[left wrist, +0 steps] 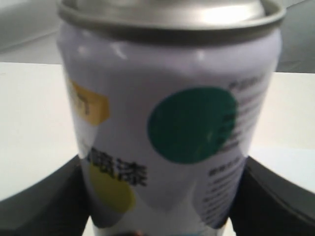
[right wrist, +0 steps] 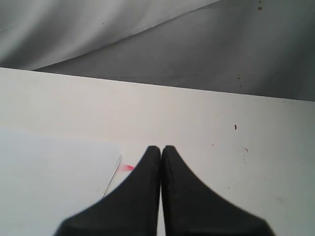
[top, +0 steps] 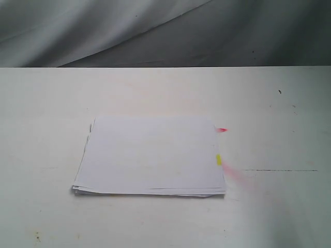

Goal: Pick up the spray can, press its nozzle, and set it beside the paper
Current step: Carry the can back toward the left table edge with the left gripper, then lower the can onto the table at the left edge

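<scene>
The spray can point(left wrist: 172, 128) fills the left wrist view: a white label with a teal dot, yellow patches and fine print under a silver rim. My left gripper point(left wrist: 162, 216) is shut on it, a black finger pressed against each side. The nozzle is out of view above the rim. The paper point(top: 150, 155) lies flat in the middle of the table, with a red tab point(top: 222, 129) and a yellow tab point(top: 219, 159) at its right edge. My right gripper point(right wrist: 161, 148) is shut and empty, held well above the table. Neither arm shows in the exterior view.
The white table point(top: 279, 129) carries a few dark specks and a thin dark line point(top: 279, 170) right of the paper. A grey draped cloth point(top: 155, 31) hangs behind the table's far edge.
</scene>
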Action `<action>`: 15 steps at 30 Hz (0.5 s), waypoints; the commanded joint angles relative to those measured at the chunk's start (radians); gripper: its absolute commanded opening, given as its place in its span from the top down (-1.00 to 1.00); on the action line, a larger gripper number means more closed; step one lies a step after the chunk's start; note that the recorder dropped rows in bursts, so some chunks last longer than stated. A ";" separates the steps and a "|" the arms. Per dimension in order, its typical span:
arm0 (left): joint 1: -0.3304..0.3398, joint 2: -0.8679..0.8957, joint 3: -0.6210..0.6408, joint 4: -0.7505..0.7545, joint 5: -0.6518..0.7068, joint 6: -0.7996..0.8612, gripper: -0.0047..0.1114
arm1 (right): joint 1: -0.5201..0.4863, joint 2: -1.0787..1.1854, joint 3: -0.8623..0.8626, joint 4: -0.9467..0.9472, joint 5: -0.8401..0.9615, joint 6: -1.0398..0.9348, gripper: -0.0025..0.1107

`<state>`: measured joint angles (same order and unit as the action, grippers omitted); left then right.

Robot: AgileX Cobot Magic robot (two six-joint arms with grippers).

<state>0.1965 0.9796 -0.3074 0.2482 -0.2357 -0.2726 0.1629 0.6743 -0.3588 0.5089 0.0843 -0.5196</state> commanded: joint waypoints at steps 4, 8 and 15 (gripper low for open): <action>0.004 0.187 0.000 -0.016 -0.236 -0.015 0.92 | 0.000 -0.006 0.003 0.007 -0.017 -0.006 0.96; 0.004 0.333 0.000 -0.144 -0.355 0.004 0.92 | 0.000 -0.006 0.003 0.007 -0.017 -0.011 0.96; 0.004 0.553 0.000 -0.176 -0.583 0.202 0.92 | 0.000 -0.006 0.003 0.007 -0.017 -0.029 0.96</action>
<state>0.1972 1.4732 -0.3057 0.0908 -0.6866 -0.1126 0.1629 0.6743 -0.3588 0.5089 0.0771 -0.5373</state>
